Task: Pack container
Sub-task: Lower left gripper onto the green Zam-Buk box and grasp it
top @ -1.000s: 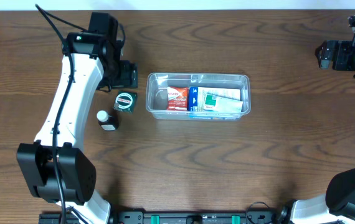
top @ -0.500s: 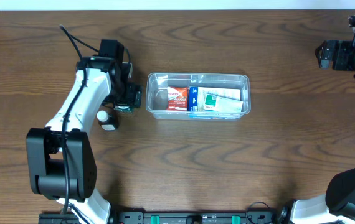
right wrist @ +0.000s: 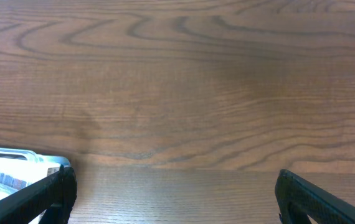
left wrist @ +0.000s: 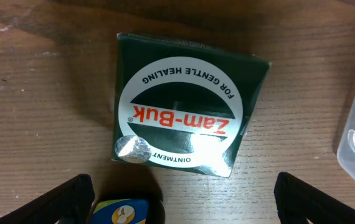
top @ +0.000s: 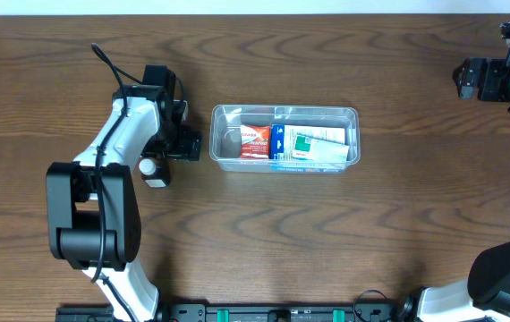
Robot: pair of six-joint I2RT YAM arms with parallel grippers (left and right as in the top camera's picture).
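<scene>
**A:** Where does the container (top: 284,113) sit?

**B:** Mid-table, a little toward the far edge, long side running left to right. It is clear, thin plastic, so I'd judge it light, slick and bendy in the walls. The rim at a short end looks like the safest hold, since pinching a long wall would probably bow it.

**A:** What's in it?

**B:** A red packet (top: 255,140), a blue pack (top: 277,143) beside it, and a white-and-green box (top: 318,145) filling the right end. The left end is bare, so the weight likely sits to the right.

**A:** And the arms?

**B:** The left gripper (left wrist: 184,198) hangs over a green Zam-Buk box (left wrist: 187,130) lying flat on the wood just off the container's left end. Its jaws are spread wide and grip nothing. Whether they touch the table, I can't tell. A small white-capped bottle (top: 152,170) stands just beside that box, toward the near edge.

**A:** The right one?

**B:** The right gripper (right wrist: 184,196) is up by the far right corner, well apart from everything, with its jaws also parted and empty.
</scene>
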